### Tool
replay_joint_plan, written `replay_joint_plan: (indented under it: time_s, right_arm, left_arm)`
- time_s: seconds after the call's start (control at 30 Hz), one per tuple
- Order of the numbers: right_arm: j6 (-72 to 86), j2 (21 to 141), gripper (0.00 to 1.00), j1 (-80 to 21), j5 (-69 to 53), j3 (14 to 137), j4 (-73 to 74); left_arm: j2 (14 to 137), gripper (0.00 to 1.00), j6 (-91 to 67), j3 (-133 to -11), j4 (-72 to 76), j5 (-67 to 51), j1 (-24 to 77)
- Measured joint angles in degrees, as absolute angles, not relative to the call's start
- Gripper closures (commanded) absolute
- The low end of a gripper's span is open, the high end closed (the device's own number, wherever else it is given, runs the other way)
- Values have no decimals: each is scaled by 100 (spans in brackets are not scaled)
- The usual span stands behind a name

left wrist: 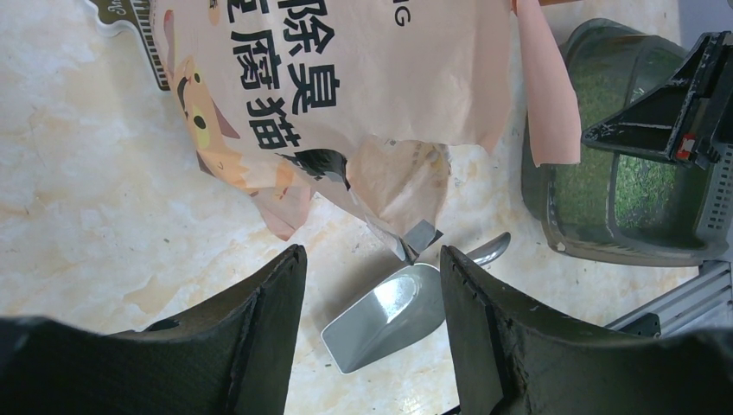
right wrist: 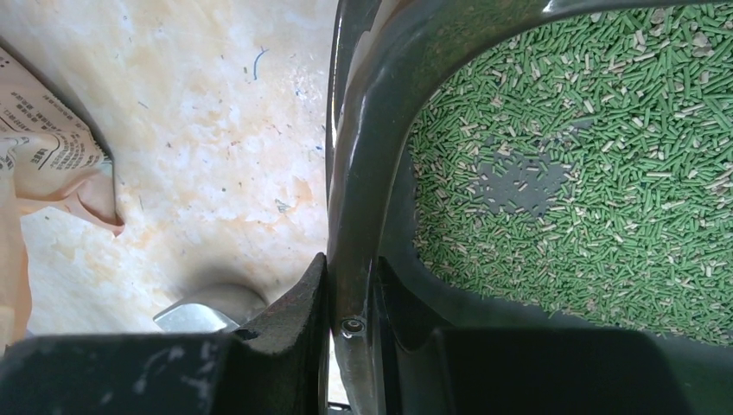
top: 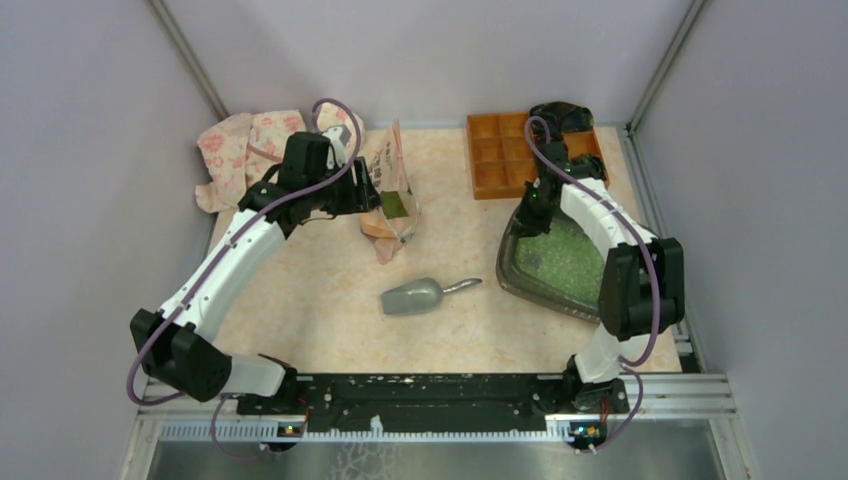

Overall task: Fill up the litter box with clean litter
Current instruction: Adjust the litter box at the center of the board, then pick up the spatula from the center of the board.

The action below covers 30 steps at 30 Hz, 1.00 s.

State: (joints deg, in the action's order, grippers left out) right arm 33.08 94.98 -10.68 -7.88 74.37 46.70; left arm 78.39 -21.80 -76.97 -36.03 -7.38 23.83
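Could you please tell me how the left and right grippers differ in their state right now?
The left gripper stands open and empty by the pink bag; the right gripper is clamped on the rim of the litter box. Both are black.

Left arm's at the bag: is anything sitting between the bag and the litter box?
Only the grey scoop lies on the table between bag and litter box, toward the near edge. The right gripper has jaws shut on the box's left rim.
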Motion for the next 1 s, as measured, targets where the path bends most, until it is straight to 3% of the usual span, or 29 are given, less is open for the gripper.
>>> replay_joint_plan:
  time_s: [0.1,0.2,0.33,0.43,0.67,0.87,1.0]
  right_arm:
    - [3271,9500,69,-1039,-847,7437,4670]
    - [3148,9518,47,-1007,-869,7494,4696]
    - [2923,9529,39,-967,-902,7771,4757]
    - [2753,9500,28,-963,-941,8012,4759]
    - [1848,8899,28,-1243,-1103,8340,4661]
    - [613,8444,30,-2818,-1208,8385,4451]
    - [-222,8372,29,-3507,-1184,7782,4060]
  left_arm:
    - [7839,35,-2180,-7697,-3603,-733,2383]
    - [7839,35,-2180,-7699,-3607,-731,2383]
    - [7839,35,-2180,-7706,-3623,-698,2383]
    - [7841,35,-2180,-7754,-3658,-663,2383]
    - [7898,34,-2139,-8103,-3806,-440,2383]
    - [8123,34,-2104,-8305,-3865,-141,2377]
    - [8270,33,-2093,-8302,-3920,67,2335]
